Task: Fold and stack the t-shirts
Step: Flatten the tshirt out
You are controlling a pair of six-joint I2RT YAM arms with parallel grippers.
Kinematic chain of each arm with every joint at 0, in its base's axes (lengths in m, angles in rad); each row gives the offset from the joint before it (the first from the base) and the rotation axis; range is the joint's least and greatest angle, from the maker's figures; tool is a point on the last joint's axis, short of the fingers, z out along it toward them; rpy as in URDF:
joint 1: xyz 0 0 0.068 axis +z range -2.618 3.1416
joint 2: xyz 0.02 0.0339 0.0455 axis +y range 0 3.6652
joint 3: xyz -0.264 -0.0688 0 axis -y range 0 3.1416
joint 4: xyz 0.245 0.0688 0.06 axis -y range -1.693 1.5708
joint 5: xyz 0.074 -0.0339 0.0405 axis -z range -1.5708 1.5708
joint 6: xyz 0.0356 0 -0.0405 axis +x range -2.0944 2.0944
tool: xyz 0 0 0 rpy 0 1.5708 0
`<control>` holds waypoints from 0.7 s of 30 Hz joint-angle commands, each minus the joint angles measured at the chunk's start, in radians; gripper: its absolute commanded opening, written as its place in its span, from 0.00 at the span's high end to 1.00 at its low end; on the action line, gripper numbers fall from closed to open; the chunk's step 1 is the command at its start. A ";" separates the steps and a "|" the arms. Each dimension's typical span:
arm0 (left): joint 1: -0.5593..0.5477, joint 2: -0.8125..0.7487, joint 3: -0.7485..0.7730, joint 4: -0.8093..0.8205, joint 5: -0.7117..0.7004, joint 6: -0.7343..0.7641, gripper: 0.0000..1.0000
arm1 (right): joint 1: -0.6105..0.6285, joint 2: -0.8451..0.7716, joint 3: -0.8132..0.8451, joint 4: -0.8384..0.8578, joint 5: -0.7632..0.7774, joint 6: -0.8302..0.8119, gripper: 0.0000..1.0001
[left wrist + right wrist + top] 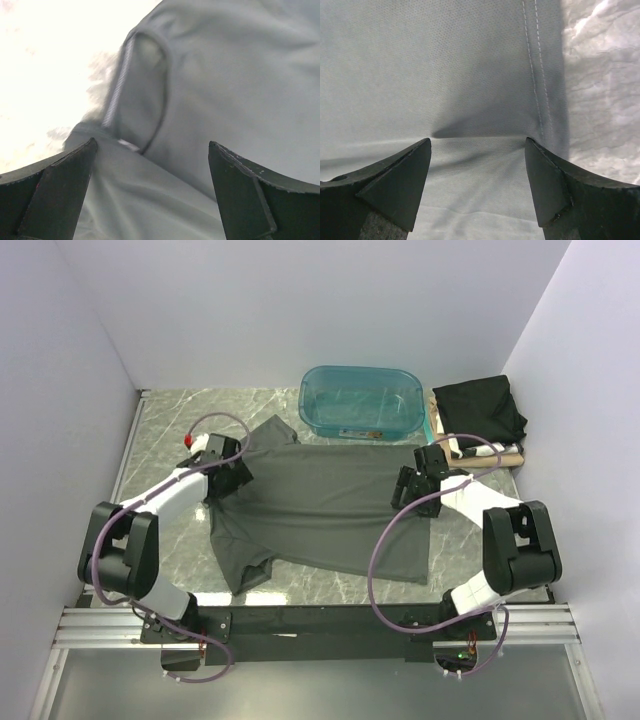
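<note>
A dark charcoal-grey t-shirt [320,508] lies spread flat across the marble table, collar to the left and hem to the right. My left gripper [228,478] stands open low over the collar end; the left wrist view shows the neckline [145,90] just beyond the gripper [152,145], with cloth between the fingers. My right gripper [412,490] is open near the hem; in its wrist view the gripper [477,141] straddles a low ridge of cloth beside the stitched hem [535,75]. A folded black t-shirt [480,410] rests at the back right on lighter folded cloth [492,453].
A translucent teal tub [360,400] stands at the back centre, just behind the shirt's far edge. White walls close in the table on three sides. Bare marble [165,435] shows at the left and along the near edge.
</note>
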 commanded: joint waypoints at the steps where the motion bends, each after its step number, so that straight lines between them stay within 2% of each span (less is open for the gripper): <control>1: 0.001 -0.018 0.059 -0.001 0.029 0.053 0.01 | 0.016 -0.078 0.022 -0.020 0.038 -0.055 0.18; 6: -0.010 -0.187 -0.027 -0.059 0.055 0.010 0.01 | 0.184 -0.192 0.062 -0.052 0.130 -0.109 0.17; 7: -0.010 -0.214 -0.044 -0.075 0.055 -0.025 0.01 | 0.262 -0.219 0.078 -0.057 0.131 -0.107 0.17; 9: -0.017 -0.297 -0.107 -0.119 0.048 -0.065 0.01 | 0.345 -0.245 0.083 -0.031 0.081 -0.103 0.17; 10: -0.019 -0.354 -0.131 -0.132 0.054 -0.111 0.01 | 0.448 -0.264 0.079 0.015 0.059 -0.100 0.17; 12: -0.019 -0.412 -0.208 -0.141 0.074 -0.149 0.01 | 0.560 -0.272 0.069 0.080 0.001 -0.100 0.18; 13: -0.019 -0.467 -0.233 -0.133 0.110 -0.168 0.00 | 0.662 -0.263 0.068 0.145 -0.029 -0.098 0.18; 18: -0.024 -0.590 -0.395 -0.046 0.239 -0.196 0.01 | 0.925 -0.105 0.137 0.275 -0.097 -0.104 0.22; 21: -0.027 -0.619 -0.455 0.025 0.299 -0.209 0.01 | 1.045 0.055 0.276 0.214 0.019 -0.146 0.24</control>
